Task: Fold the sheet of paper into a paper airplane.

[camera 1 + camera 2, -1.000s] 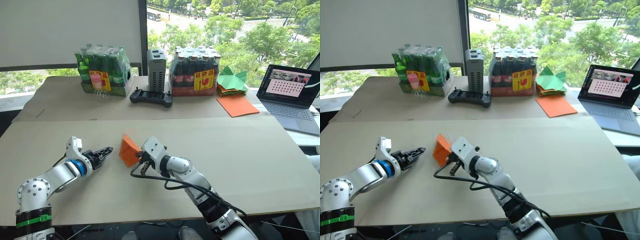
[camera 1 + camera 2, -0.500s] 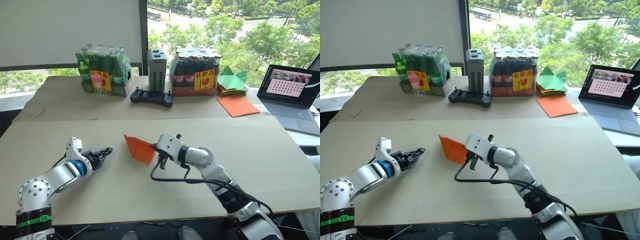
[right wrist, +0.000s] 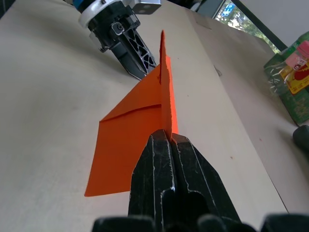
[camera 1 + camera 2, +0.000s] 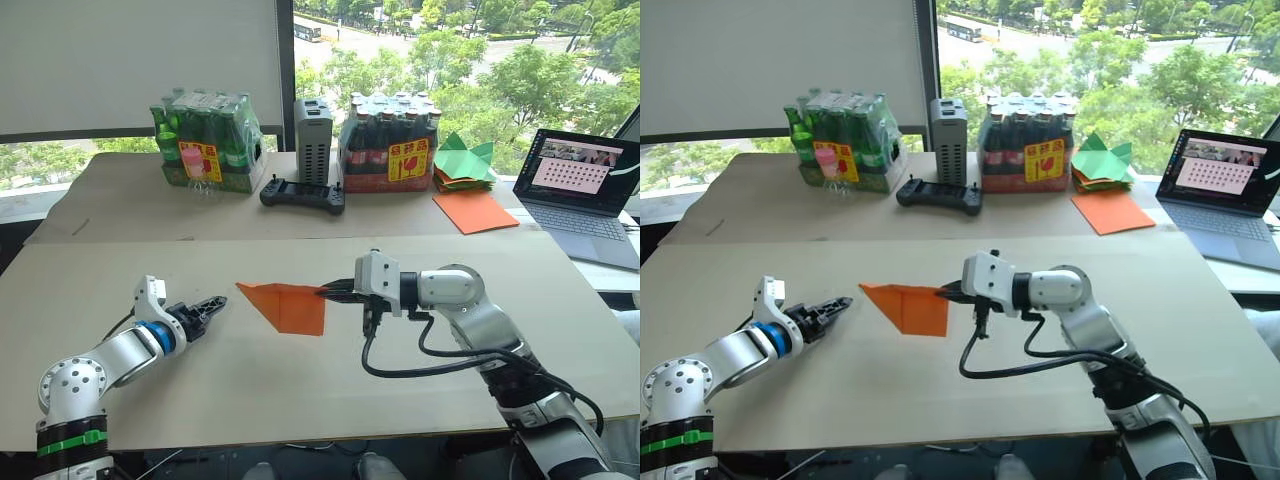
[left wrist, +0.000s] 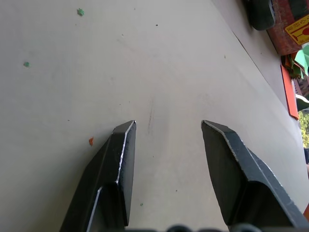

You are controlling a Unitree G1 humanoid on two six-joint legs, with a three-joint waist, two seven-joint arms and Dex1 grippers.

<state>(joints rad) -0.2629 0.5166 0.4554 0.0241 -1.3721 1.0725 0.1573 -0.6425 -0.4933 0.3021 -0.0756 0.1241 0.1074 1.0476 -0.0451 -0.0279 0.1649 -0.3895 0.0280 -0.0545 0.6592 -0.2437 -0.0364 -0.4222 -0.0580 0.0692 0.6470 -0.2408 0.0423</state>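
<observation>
The sheet of paper is folded into a bright-orange paper airplane (image 4: 288, 305), a pointed triangle with layered wings. It hangs just above the middle of the table, nose toward my left side. My right gripper (image 4: 326, 293) is shut on its tail edge; in the right wrist view the fingers (image 3: 159, 159) pinch the central fold of the paper airplane (image 3: 130, 130). My left gripper (image 4: 212, 304) rests low over the table a short way left of the nose, apart from it. It is open with nothing between its fingers (image 5: 120, 164).
At the back stand two shrink-wrapped bottle packs (image 4: 207, 143) (image 4: 388, 145), a grey box (image 4: 313, 140) and a black controller (image 4: 303, 193). Back right lie a smooth orange sheet (image 4: 474, 211), green folded papers (image 4: 464, 160) and an open laptop (image 4: 585, 190).
My right arm has swung to the right with the orange paper, turning it from upright to nearly flat. The left gripper has stayed where it was, open.
</observation>
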